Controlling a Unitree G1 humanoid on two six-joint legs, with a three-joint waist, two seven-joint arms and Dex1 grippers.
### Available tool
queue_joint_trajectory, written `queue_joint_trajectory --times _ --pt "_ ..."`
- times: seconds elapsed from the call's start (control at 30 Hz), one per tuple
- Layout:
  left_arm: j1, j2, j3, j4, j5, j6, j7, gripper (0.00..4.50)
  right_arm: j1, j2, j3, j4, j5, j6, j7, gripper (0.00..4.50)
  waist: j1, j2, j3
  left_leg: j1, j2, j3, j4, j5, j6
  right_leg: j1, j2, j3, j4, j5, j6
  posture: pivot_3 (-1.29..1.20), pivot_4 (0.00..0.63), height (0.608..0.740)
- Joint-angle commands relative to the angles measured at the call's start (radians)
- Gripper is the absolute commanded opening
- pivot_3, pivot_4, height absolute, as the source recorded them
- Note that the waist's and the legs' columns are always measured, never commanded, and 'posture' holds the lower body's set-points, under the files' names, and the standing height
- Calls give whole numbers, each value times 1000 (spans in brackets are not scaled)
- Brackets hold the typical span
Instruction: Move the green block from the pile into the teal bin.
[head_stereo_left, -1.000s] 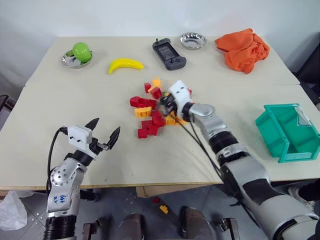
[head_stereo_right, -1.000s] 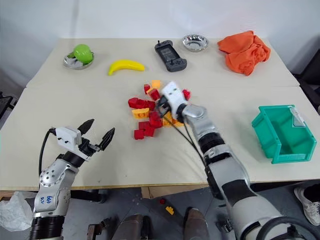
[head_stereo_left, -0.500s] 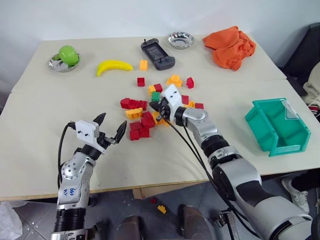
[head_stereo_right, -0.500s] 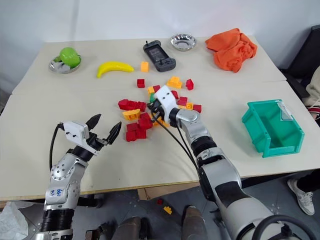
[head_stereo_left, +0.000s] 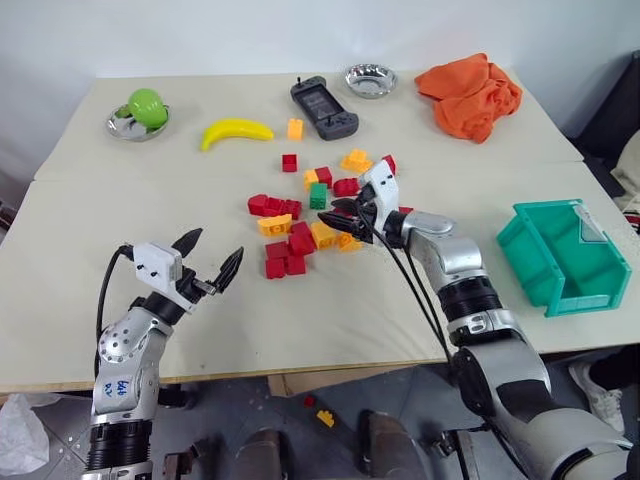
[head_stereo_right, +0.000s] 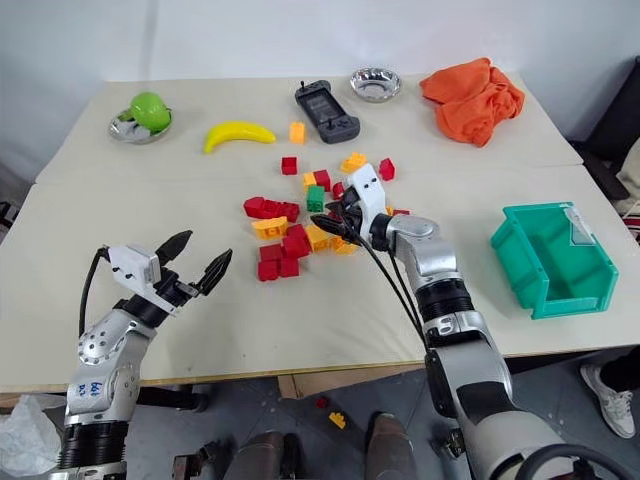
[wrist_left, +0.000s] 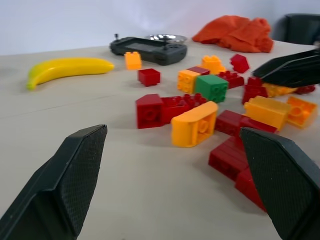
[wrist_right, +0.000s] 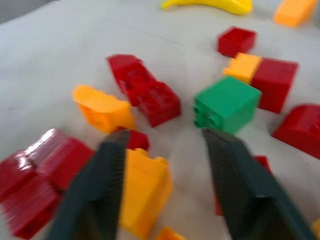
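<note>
Green block (wrist_right: 227, 104) lies free ahead of the parted, empty right tool (wrist_right: 165, 150).

A wide, pale beige desk (head_stereo_left: 150, 190) of two flat tops joined along a seam stands against a plain white wall (head_stereo_left: 250, 35). Below the desk's near edge lies a grey floor (head_stereo_left: 250, 410). Light falls even and soft.
</note>
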Motion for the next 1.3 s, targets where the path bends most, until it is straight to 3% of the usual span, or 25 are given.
queue_joint_trajectory --times 0.03,0.1,0.43,0.7,0.77,0.9,1.0,1.2,1.3 --pt "3 16 13 -18 -16 -3 -15 4500 -117 47 0 145 -52 -99 -118 3855 -4 0 0 0 0 0 0 0 0 0 0 0 0 0 0 0 150 740" --pt "3 13 15 -22 -8 -5 -4 4500 -168 68 6 240 -85 -114 -192 4465 -7 0 0 0 0 0 0 0 0 0 0 0 0 0 0 0 150 740" --pt "36 -6 18 -72 -14 2 34 4500 -286 130 -17 491 -153 -166 -436 4465 -9 0 0 -1 0 -1 0 0 0 0 0 -1 0 0 0 0 150 740" --pt "24 -15 11 -83 -14 13 48 4500 -296 186 -82 544 -125 -192 -487 4465 -20 0 0 -1 0 -1 0 0 0 0 0 -1 0 0 0 0 150 740" --pt "21 -14 11 -82 -15 13 46 4500 -309 202 -117 548 -101 -187 -487 4102 -20 0 0 -1 0 -1 0 0 0 0 0 -1 0 0 0 0 150 740" --pt "17 -13 19 -76 -16 13 50 4500 -320 221 -123 558 -120 -195 -498 4102 -21 0 0 -1 0 -1 0 0 0 0 0 -1 0 0 0 0 150 740" --pt "13 -15 19 -71 -16 11 52 4500 -328 232 -130 572 -126 -217 -529 3489 -21 0 0 -1 0 -1 0 0 0 0 0 -1 0 0 0 0 150 740" --pt "-2 -22 9 -73 -11 11 60 4500 -342 235 -116 587 -161 -227 -559 1487 -21 0 0 -1 0 -1 0 0 0 0 0 -1 0 0 0 0 150 740" --pt "0 -24 11 -74 -9 7 61 4500 -341 226 -116 585 -168 -234 -556 1453 -21 0 0 -1 0 -1 0 0 0 0 0 -1 0 0 0 0 150 740"
